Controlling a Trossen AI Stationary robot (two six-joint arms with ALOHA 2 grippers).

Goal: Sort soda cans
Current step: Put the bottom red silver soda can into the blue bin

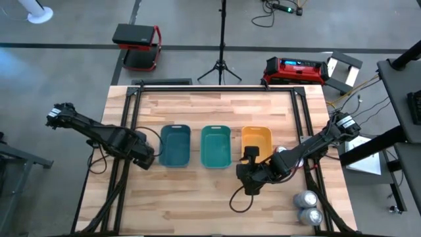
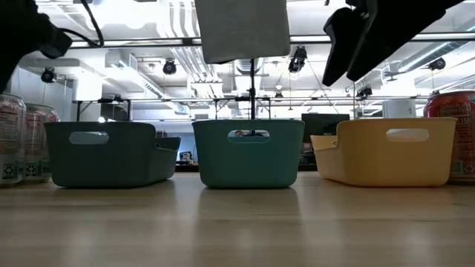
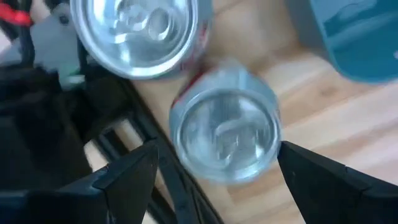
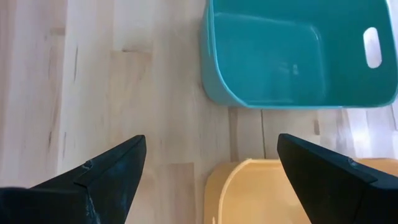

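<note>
Wooden table (image 1: 217, 204) carries three trays in a row. Left gripper (image 3: 214, 171) hangs wide open straight over one can (image 3: 225, 132), a finger on either side, holding nothing; a second can (image 3: 138, 31) stands just beyond it. Right gripper (image 4: 208, 165), also wide open and empty, hovers above bare wood near the green tray (image 4: 298, 53) and orange tray (image 4: 273, 193). Two more cans (image 1: 308, 207) stand well to its right.

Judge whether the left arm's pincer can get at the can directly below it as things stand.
Probably yes. The left pincer is open, its fingers either side of the can, nothing above the top. A second can stands close beside it.
</note>
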